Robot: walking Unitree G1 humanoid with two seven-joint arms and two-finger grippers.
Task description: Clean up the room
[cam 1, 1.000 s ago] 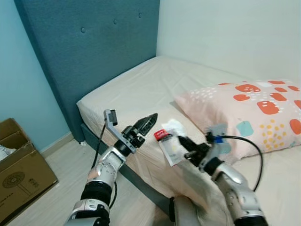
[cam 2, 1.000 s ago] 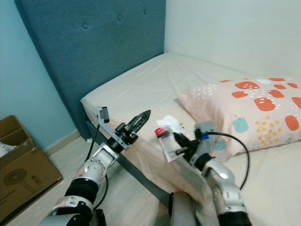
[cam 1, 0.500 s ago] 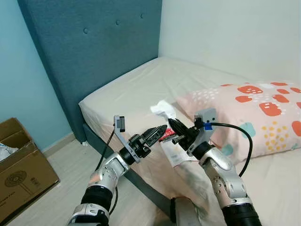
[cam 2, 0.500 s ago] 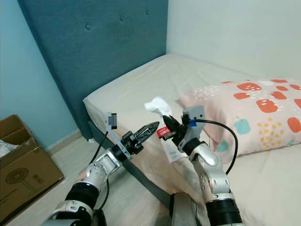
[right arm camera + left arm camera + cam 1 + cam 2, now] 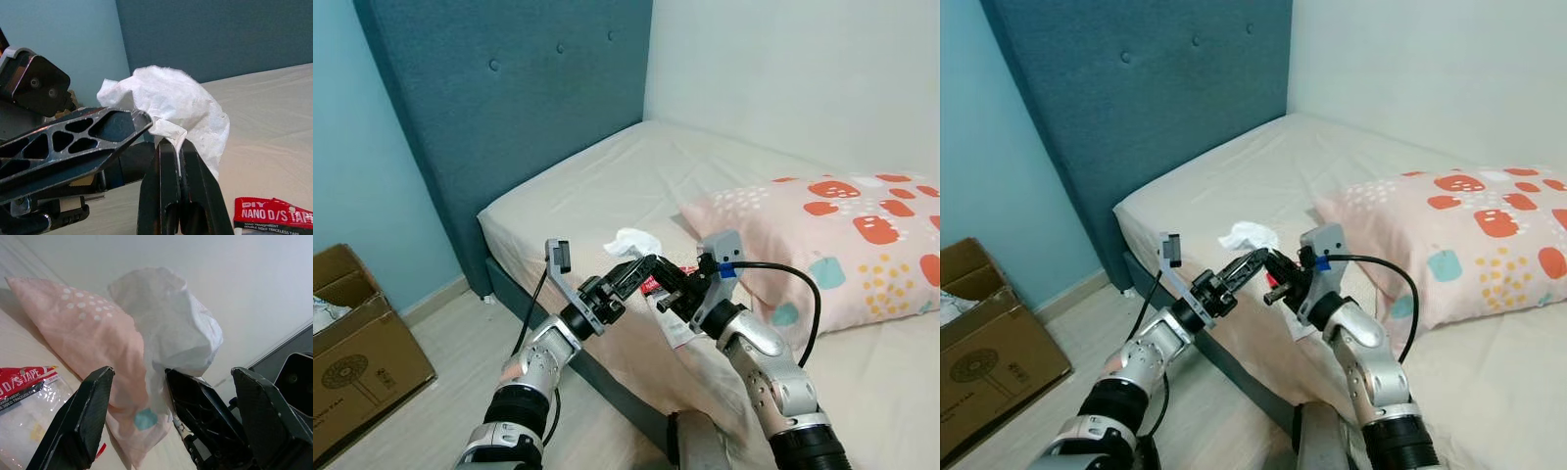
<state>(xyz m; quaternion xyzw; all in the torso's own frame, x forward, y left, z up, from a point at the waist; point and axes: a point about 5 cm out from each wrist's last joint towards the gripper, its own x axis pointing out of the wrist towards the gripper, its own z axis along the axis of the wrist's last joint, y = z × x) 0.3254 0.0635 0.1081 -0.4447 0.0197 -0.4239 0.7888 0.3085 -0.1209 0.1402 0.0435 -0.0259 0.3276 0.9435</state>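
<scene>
**Operator:** White tissue (image 5: 171, 105) is pinched in the right gripper (image 5: 172, 147), whose fingers are clamped together on its lower fold. It is held above the bed's (image 5: 607, 186) near edge, at 12 o'clock from the left gripper (image 5: 641, 272). How is the handover to be done well?

**Technician:** The left gripper's fingers are spread apart, with the tissue's hanging tail between them. One left finger (image 5: 93, 132) is seen just beside the right fingertips. The left fingers are best closed on the tail clear of the right fingertips, so that no finger is trapped. The right clamp is judged best kept until the left grip is confirmed; otherwise the tissue may drop onto the sheet.

**Operator:** What is counted in view?

**Technician:** One tissue is counted. One packet of tape (image 5: 668, 311), with a red header, is lying on the bed at 6 o'clock from the grippers. One patterned pillow (image 5: 832, 240) is lying at 3 o'clock. One cardboard box (image 5: 357, 343) is standing on the floor at 9 o'clock, a likely place for waste. Two grippers are counted.
</scene>
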